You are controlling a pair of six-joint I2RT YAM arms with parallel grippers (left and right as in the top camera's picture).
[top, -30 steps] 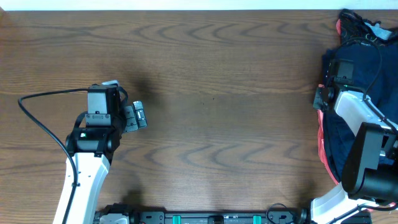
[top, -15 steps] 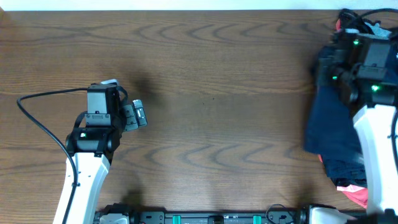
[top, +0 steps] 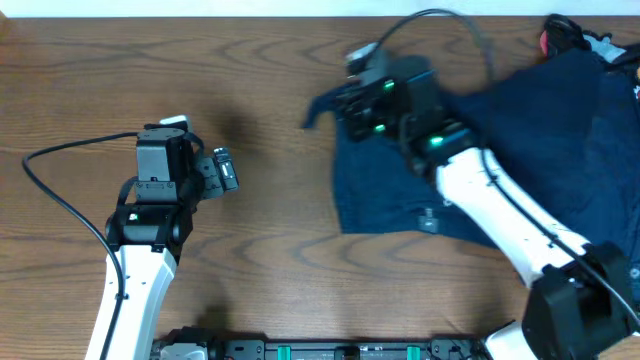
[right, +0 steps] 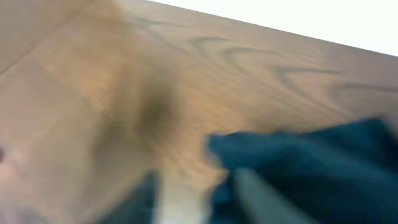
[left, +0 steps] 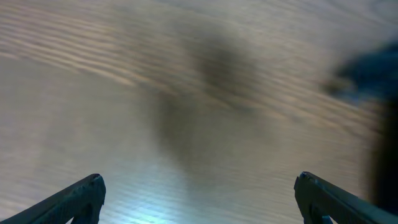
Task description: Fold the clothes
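Now my right pincer [top: 338,100] is letting go of the navy cloth [top: 385,195] spread across the upper right; my left pincer [top: 220,172] gapes wide at centre left, above the table [top: 280,270].

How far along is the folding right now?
Done: no fold visible. Right now: the right gripper is releasing a corner of the navy garment, spread wrinkled across the table. The left gripper hangs open, apart from it. Left: flatten, fold, then the red piece at the edge.
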